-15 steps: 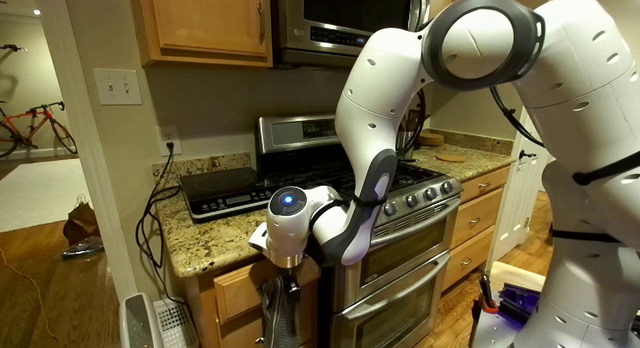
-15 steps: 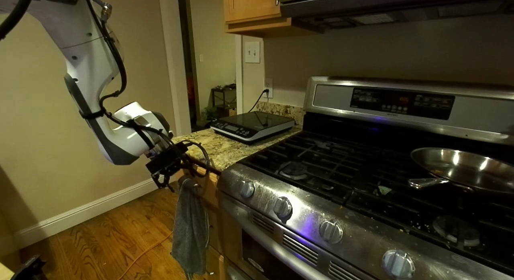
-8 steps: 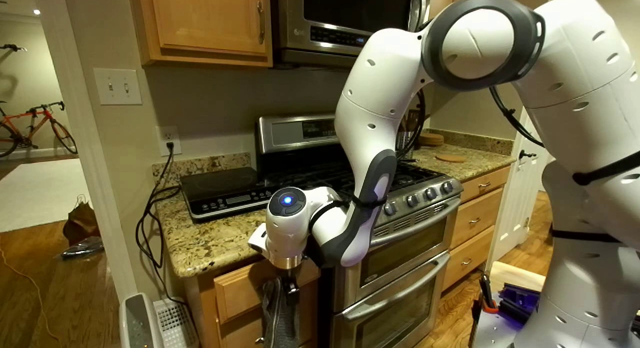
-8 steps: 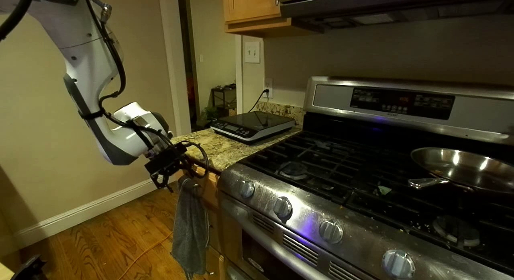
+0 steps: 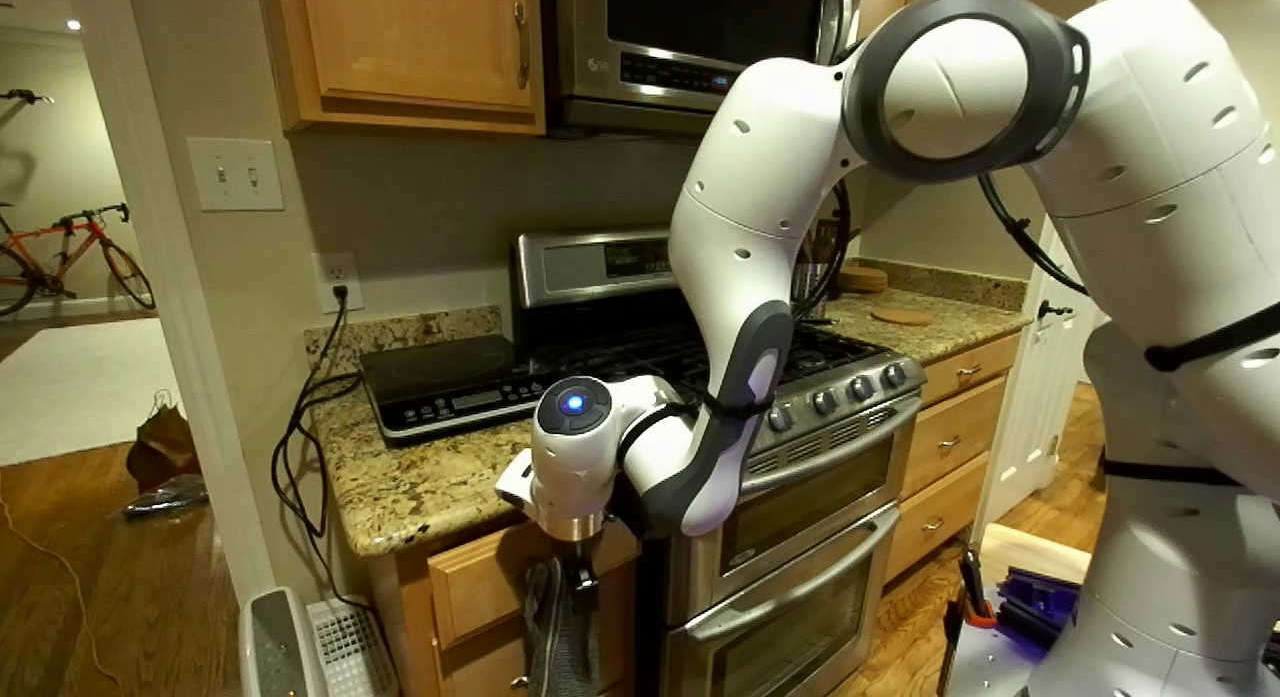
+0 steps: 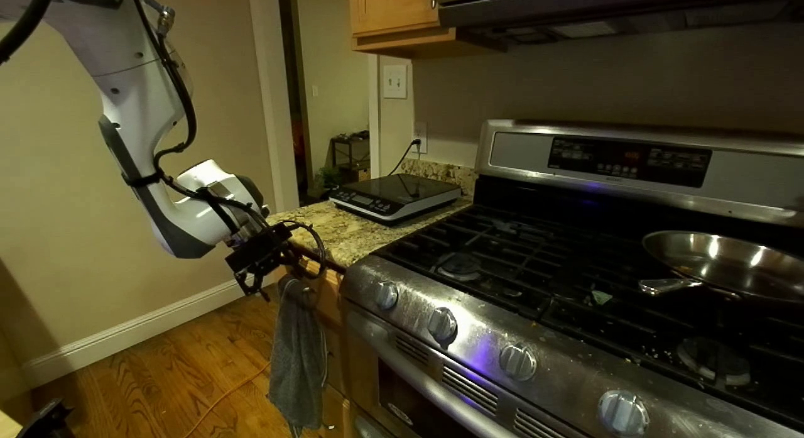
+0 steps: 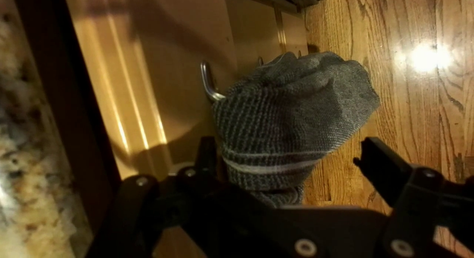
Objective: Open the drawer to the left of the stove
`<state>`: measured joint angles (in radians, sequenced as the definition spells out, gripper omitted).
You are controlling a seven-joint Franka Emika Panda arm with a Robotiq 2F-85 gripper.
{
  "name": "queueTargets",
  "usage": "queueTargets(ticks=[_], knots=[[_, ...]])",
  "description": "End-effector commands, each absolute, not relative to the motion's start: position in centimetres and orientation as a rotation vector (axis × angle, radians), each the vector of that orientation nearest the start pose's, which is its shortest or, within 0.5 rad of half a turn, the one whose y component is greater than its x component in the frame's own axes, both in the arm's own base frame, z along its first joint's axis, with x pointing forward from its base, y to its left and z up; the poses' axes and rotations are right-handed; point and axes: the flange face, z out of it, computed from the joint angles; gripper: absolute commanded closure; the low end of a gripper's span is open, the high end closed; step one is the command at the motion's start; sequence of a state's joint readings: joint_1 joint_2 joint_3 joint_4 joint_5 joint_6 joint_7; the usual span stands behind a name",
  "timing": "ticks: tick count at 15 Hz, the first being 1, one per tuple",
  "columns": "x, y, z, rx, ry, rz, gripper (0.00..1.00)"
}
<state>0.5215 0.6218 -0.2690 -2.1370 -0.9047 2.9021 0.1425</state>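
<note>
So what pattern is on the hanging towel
The towel is dark grey with pale stripes across it, best seen in the wrist view.

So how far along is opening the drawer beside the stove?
Done: the open gripper is close to the drawer. In hand, apparently: setting up the grasp; the towel hanging from the handle shows between the fingers in the wrist view. Left: gripping and pulling; the drawer looks shut.

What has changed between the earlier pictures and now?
Very little: the gripper has shifted slightly toward the picture's left in both exterior views. Nothing appears to have been gripped or released. The drawer, towel and stove stayed as they were.
</note>
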Motion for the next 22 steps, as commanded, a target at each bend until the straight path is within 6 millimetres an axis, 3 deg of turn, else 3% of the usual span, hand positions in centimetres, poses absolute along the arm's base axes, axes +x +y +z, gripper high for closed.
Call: queueTargets(ticks=[1,9,10,11,14,22], knots=[[52.7,18.3,11.6,-3.025,-1.779,-0.318,0.0],[53.7,18.7,10.3,-3.005,-1.809,-0.365,0.02],[53.8,18.7,10.1,-3.001,-1.816,-0.366,0.07],[53.9,18.7,10.1,-2.999,-1.821,-0.37,0.27],[53.9,18.7,10.2,-2.997,-1.828,-0.378,0.4],[54.0,18.8,10.7,-2.987,-1.838,-0.403,0.91]])
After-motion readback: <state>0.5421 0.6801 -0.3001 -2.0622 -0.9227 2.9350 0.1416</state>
